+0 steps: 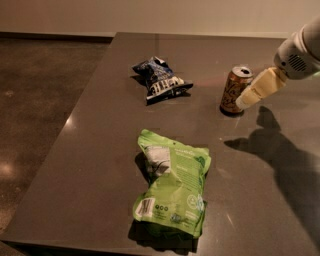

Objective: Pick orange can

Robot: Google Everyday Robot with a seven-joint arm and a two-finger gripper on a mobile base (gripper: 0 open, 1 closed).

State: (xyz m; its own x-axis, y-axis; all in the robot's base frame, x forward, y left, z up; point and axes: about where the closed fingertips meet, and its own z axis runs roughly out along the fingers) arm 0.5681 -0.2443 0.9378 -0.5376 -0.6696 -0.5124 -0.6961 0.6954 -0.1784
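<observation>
The orange can (233, 90) stands upright on the dark grey table (100, 130), right of centre toward the back. It has dark cursive lettering and a silver pull-tab top. My gripper (245, 101) comes in from the right edge on a white arm. Its cream fingertip is right beside the can's right side, at about the can's lower half. Only one cream finger shows plainly.
A dark blue chip bag (160, 80) lies left of the can toward the back. A green chip bag (172, 187) lies near the table's front edge. The table's left edge drops to a brown floor (40, 100). A pale wall (150, 15) runs behind.
</observation>
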